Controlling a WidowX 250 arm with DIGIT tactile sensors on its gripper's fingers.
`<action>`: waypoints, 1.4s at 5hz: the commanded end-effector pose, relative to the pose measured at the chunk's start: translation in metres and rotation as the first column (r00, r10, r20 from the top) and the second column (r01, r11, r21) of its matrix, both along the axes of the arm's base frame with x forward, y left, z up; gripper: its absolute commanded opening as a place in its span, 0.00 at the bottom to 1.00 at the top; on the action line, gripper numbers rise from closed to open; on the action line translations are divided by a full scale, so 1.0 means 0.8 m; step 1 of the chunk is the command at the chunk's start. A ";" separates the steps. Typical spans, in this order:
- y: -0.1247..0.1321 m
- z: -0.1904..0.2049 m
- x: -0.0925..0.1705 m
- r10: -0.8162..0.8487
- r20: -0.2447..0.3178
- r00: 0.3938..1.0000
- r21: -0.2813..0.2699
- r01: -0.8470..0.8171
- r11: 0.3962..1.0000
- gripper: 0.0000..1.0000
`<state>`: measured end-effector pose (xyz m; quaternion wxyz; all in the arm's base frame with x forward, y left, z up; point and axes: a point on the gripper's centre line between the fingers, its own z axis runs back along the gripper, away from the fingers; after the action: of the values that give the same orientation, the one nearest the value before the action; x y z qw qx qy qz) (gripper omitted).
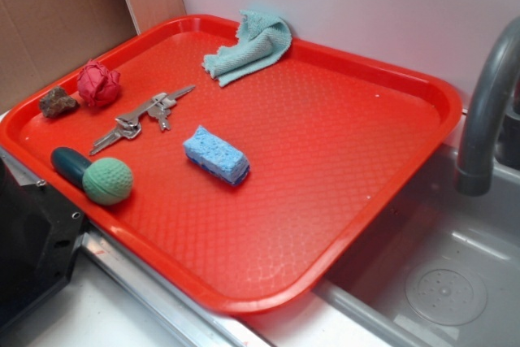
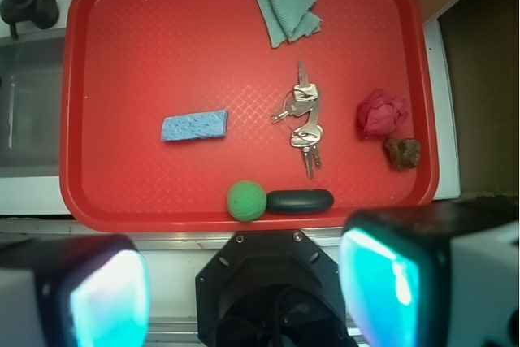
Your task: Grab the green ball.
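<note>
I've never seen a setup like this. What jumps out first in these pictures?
The big bright red plastic tray beside a steel sink dominates. On it, a pale green dimpled ball sits at the near edge, touching a dark teal oblong capsule, with a blue sponge block near the middle. In the wrist view, the gripper with two glowing teal-faced fingers frames the bottom, spread wide apart.

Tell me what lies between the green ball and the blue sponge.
Nothing: only bare tray separates the ball from the sponge. Both views show it. The dark capsule touches the ball on its far side, away from the sponge.
</note>
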<state>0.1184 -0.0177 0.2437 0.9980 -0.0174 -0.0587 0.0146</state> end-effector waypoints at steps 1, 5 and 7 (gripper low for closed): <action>0.000 0.000 0.000 0.000 0.000 1.000 0.000 0.000 1.000 1.00; 0.023 -0.101 -0.016 -0.014 -0.031 0.999 0.087 0.017 0.996 1.00; 0.024 -0.155 -0.023 -0.044 -0.030 0.999 0.044 0.045 0.998 1.00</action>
<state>0.0973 -0.0013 0.1130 0.9994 0.0037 -0.0354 -0.0047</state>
